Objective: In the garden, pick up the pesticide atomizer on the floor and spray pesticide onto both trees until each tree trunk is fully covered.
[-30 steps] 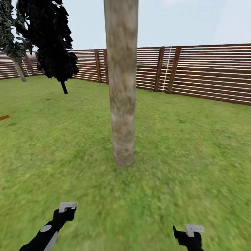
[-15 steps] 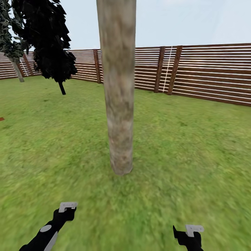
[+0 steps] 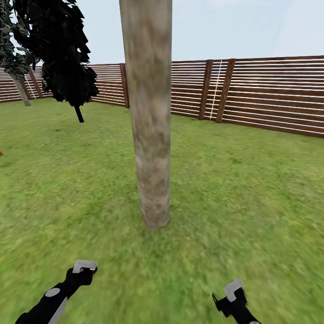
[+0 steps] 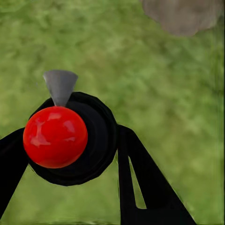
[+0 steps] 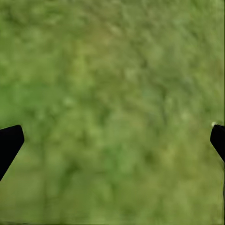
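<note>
A thick grey-beige tree trunk (image 3: 150,135) rises from the grass lawn (image 3: 252,189) straight ahead, its base (image 4: 183,16) also in the left wrist view. My left gripper (image 3: 84,266) hangs low, short of the trunk and to its left. It is shut on the pesticide atomizer (image 4: 96,140), a small dark round bottle with a red ball top and a grey nozzle. My right gripper (image 3: 231,288) is open over bare grass (image 5: 112,93), its fingertips (image 5: 9,140) wide apart with nothing between them. A second grey trunk (image 3: 20,90) stands far off at the left.
A black-leaved cone-shaped tree (image 3: 63,49) on a thin dark stem stands at the back left. A brown slat fence (image 3: 270,94) with darker posts closes the lawn behind. Open grass lies on both sides of the near trunk.
The camera has moved nearer the trunk, which now looks larger and sits lower in the view. My right gripper has turned and shifted slightly left. The left arm has barely shifted.
</note>
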Controlling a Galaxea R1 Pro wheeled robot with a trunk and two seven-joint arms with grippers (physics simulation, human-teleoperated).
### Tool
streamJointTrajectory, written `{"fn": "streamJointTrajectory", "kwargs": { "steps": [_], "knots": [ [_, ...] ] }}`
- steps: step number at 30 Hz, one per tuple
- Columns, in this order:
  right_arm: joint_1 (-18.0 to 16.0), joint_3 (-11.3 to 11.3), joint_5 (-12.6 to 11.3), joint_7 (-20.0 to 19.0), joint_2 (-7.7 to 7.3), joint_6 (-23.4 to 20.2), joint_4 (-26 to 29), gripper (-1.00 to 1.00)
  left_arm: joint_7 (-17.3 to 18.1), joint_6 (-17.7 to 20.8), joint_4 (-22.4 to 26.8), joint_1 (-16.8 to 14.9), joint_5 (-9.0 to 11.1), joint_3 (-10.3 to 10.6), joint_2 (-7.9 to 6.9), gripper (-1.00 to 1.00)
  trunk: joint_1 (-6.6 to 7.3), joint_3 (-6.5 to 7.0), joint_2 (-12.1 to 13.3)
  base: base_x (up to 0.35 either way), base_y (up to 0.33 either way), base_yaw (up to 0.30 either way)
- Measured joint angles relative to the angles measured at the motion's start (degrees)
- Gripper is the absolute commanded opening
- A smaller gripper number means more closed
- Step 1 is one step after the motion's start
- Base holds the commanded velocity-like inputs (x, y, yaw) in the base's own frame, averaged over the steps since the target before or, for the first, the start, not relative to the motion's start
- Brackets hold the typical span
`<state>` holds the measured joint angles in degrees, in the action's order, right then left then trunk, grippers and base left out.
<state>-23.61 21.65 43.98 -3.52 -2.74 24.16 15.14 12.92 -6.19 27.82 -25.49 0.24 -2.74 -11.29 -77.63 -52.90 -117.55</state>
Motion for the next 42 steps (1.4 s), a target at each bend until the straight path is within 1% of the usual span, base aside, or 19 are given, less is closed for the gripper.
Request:
{"fn": "streamJointTrajectory", "kwargs": {
  "steps": [1,3,4,5,7,8,9,10,11,13,15,18,19,24,25,30,32,39,42],
  "knots": [
    [0.0,-1.3,2.5,-2.2,0.08,0.0,1.4,1.00,4.0,1.6,0.2,-0.1,-2.2,0.7,-0.98,-1.00,0.00,0.00,0.0,0.000,0.000,0.000],
    [-0.1,-2.1,4.0,-7.7,0.24,-0.1,3.2,1.00,8.7,3.8,1.3,-0.4,-5.7,1.2,-1.78,-1.00,0.00,0.00,0.0,0.000,0.000,0.000],
    [-0.5,-2.4,4.5,-13.3,0.52,-0.1,4.8,1.00,11.8,5.0,2.4,-1.0,-9.0,1.4,-2.08,-1.00,0.00,0.01,0.0,0.000,0.000,0.000],
    [-2.2,-2.8,4.9,-29.2,1.42,-1.7,11.5,1.00,21.1,7.9,5.3,-2.1,-20.0,1.5,-2.28,-1.00,0.00,0.02,0.0,0.000,0.000,0.000],
    [-4.7,-2.8,4.9,-39.4,1.80,-5.6,15.2,1.00,29.2,8.8,7.2,-2.3,-27.5,1.5,-2.14,-1.00,0.00,0.01,0.0,0.000,0.000,0.000],
    [-5.8,-4.2,4.8,-45.8,2.12,-7.9,17.7,1.00,35.5,9.7,8.9,-2.4,-31.5,1.4,-1.83,-1.00,0.00,0.01,0.0,0.000,0.000,0.000],
    [-6.2,-6.4,4.9,-48.0,2.20,-8.4,18.7,1.00,37.7,10.0,9.4,-2.4,-32.8,1.4,-1.74,-1.00,0.00,0.01,0.0,0.000,0.000,0.000],
    [-6.5,-9.1,4.8,-49.3,2.38,-8.7,19.3,1.00,39.5,10.2,9.7,-2.4,-33.4,1.5,-1.71,-1.00,0.00,0.01,0.0,0.000,0.000,0.000],
    [-6.7,-12.7,4.6,-50.1,3.46,-8.8,19.7,1.00,41.0,10.3,10.0,-2.5,-33.7,1.5,-1.63,-1.00,0.00,0.01,0.0,0.000,0.000,0.000],
    [-6.7,-14.3,4.5,-50.5,4.81,-8.8,19.8,1.00,41.6,10.3,10.2,-2.4,-33.8,1.6,-1.52,-1.00,0.00,0.01,0.0,0.000,0.000,0.000],
    [-6.8,-14.7,4.6,-50.7,5.29,-8.9,19.7,1.00,42.9,10.3,10.3,-2.4,-34.0,2.2,-1.41,-1.00,0.00,0.01,0.0,0.000,0.000,0.000],
    [-6.8,-14.9,4.6,-50.8,6.16,-8.9,19.8,1.00,44.2,10.3,10.3,-2.4,-34.4,5.6,-1.20,-1.00,0.00,0.01,0.0,0.000,0.000,0.000],
    [-6.8,-14.9,4.6,-50.9,6.32,-8.9,19.8,-1.00,44.3,10.3,10.3,-2.4,-34.4,6.4,-1.12,-1.00,0.00,0.01,0.0,0.000,0.000,0.000],
    [-6.8,-15.5,4.6,-52.1,7.00,-8.8,19.9,-1.00,44.1,10.5,10.7,-2.4,-34.4,8.5,0.36,-1.00,0.00,0.01,0.0,0.000,0.000,0.000],
    [-7.0,-16.4,4.6,-52.9,8.30,-8.8,20.1,-1.00,44.3,10.4,10.9,-2.4,-34.6,8.6,2.10,-1.00,0.00,0.01,0.0,0.000,0.000,0.000],
    [-7.8,-17.1,4.6,-54.5,9.56,-8.8,20.1,-1.00,44.3,10.3,10.9,-2.4,-40.4,8.6,6.34,-1.00,0.00,0.01,0.0,0.000,0.000,0.000],
    [-7.8,-17.1,4.7,-55.5,10.05,-8.8,20.4,-1.00,44.3,10.2,10.8,-2.4,-41.7,8.6,7.42,-1.00,0.00,0.01,0.0,0.000,0.000,0.000],
    [-7.8,-17.1,4.6,-56.9,11.76,-8.8,21.5,-1.00,44.2,10.2,10.7,-2.4,-42.4,8.7,8.66,-1.00,0.00,0.01,0.0,0.000,0.000,0.000],
    [-7.8,-17.2,4.6,-57.0,12.32,-8.8,21.9,-1.00,44.0,10.2,10.7,-2.4,-44.0,8.6,8.84,-1.00,0.00,0.01,0.0,0.000,0.000,0.000]
  ]
}}
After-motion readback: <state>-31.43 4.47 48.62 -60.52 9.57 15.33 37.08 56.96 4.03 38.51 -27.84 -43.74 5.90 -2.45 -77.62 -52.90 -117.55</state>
